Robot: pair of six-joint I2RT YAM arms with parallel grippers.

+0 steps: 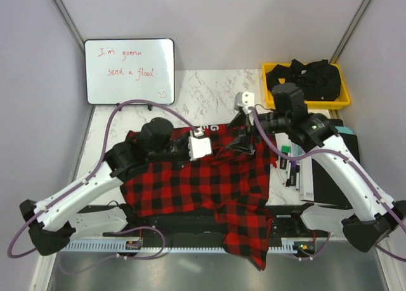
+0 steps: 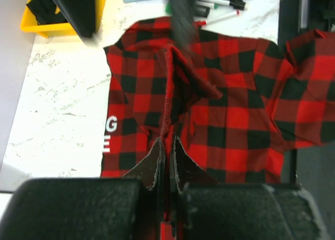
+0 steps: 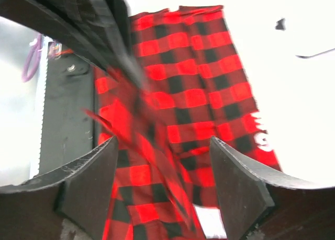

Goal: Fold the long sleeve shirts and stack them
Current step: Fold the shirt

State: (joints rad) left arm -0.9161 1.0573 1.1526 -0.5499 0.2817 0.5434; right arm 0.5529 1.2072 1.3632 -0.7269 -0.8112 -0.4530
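Red-and-black buffalo-check flannel shirt [image 1: 203,183] is spread rumpled at ctr of white marble-look table [image 1: 209,88], near corner hung over front edge. Raised fold is clamped by left gripper [image 2: 166,146], fully clenched. Right gripper [image 3: 163,146] is held wide apart over cloth, nothing gripped. Yellow plastic bin [image 1: 304,104] w/ black straps is sat far right.

Item: red-and-black buffalo-check flannel shirt [image 1: 209,183], soft cloth; only one can be made out.
Place: middle of the white marble-pattern table top [image 1: 209,88].
Pose: spread mostly flat but rumpled. A broad panel lies across the middle, and a narrower part trails to the near right, over the table's near edge.
Surface: a stitched edge stands up as a ridge in the far half, with creases running off it.
Marks: white letters at the far edge, partly hidden.
Hold: the near end of the ridge is clamped between the closed fingers of the left gripper [image 2: 166,146].
Fold state: not yet a neat fold.
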